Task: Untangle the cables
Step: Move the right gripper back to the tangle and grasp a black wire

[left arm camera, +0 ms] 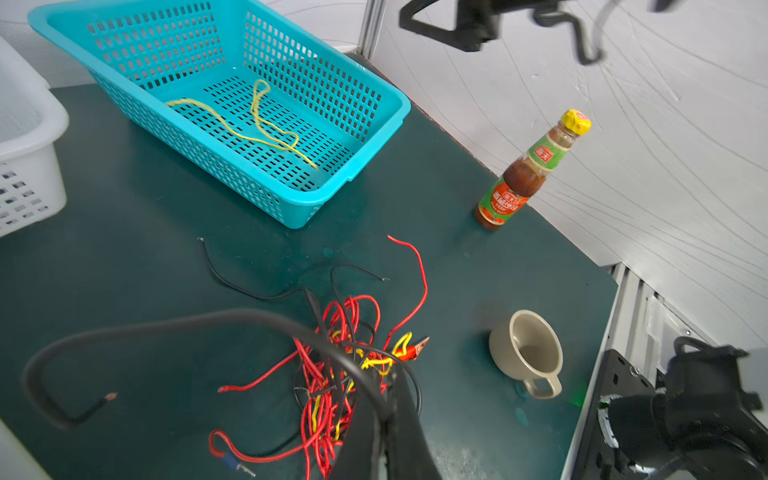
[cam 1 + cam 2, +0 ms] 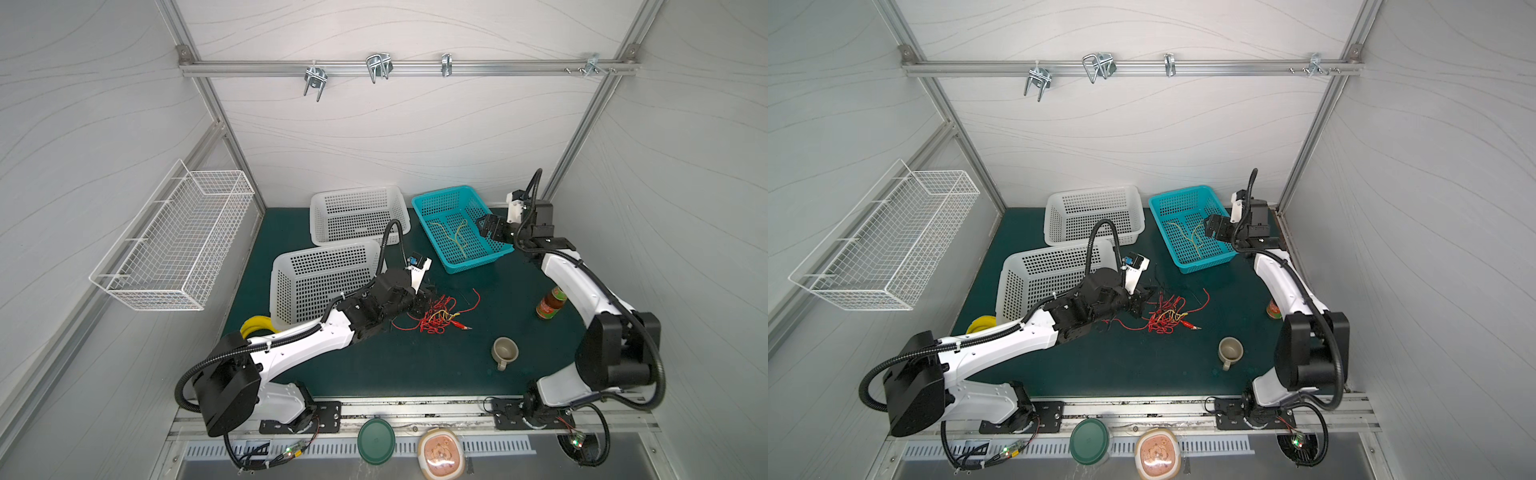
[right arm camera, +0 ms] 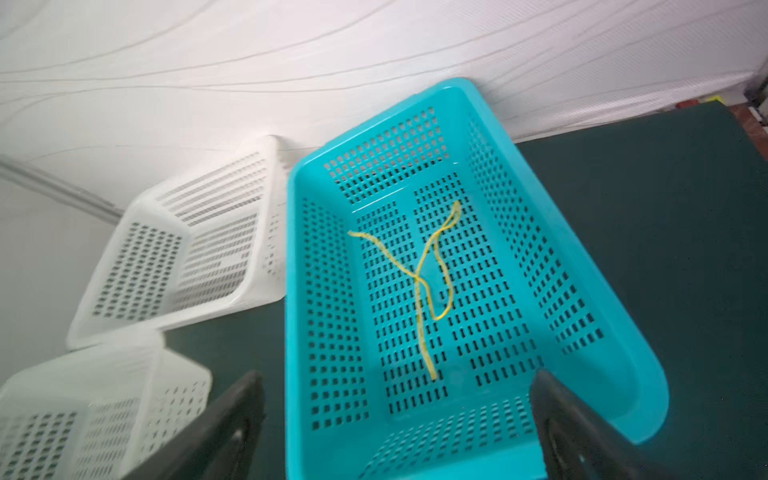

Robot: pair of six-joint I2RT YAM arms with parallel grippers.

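So the cables (image 2: 436, 318) sit in a messy knot in the middle of the counter (image 2: 415, 374). They're thin, springy wires, mostly red, with a couple of yellow ones woven in, some black strands, and a little red alligator clip poking out one side. The black strands pretty much vanish against the dark green mat in both top views.

The left end effector (image 1: 388, 419) is half cut off by the frame edge in the left wrist view. It's clenched on a black cable (image 1: 187, 322) that arcs off blurry and fat-looking and ends in a bare copper tip. The exact pinch spot is hard to make out.

The right end effector (image 3: 397, 376) hangs over one wall of the teal basket (image 3: 602, 332), fingers spread wide with nothing between them. One loose yellow cable (image 3: 419, 282) lies kinked on the basket's perforated plastic floor.

The sauce bottle (image 2: 1276, 309) is mostly hidden behind the right arm in a top view. Something yellow (image 2: 253, 326) peeks out from behind the left arm, can't tell what it is. A beige mug (image 2: 505, 351) stands upright off to the side of the knot.
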